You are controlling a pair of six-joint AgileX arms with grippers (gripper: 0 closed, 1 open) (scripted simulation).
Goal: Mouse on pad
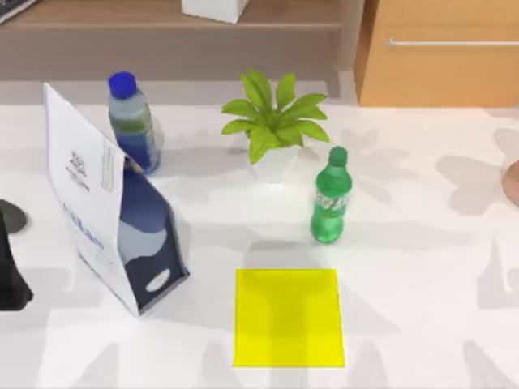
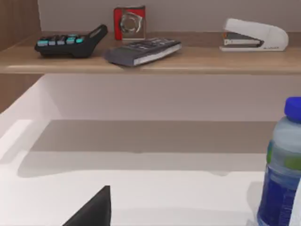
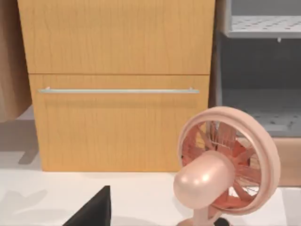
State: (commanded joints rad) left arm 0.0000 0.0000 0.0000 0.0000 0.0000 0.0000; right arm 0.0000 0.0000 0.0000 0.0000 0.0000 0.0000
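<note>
Clutter across the white tabletop (image 1: 422, 267): blue-capped bottle (image 1: 131, 121) at upper left of the top view, potted plant (image 1: 274, 123) at upper centre, green bottle (image 1: 331, 207) upright just right of centre, between plant and pad. Tall white-and-blue carton (image 1: 113, 219) tilted at left, standing between mouse and pad. Pink fan (image 3: 225, 165) at the far right edge, before a wooden drawer cabinet (image 3: 117, 94). Behind the tabletop, a shelf (image 2: 155, 63) carrying calculator (image 2: 70, 42), red box (image 2: 129, 21), dark book (image 2: 141, 51) and white stapler (image 2: 254, 35).

Mouse (image 1: 11, 216) at the far left edge, mid-height, flat on the tabletop, well apart from the pad (image 1: 288, 318), which lies bare at lower centre.

Left hand (image 1: 12, 275) dark at the left edge, just below the mouse; spread or pressed together, cannot tell. Right hand (image 3: 91, 212) seen as a dark wedge facing the fan; state likewise impossible to tell.
</note>
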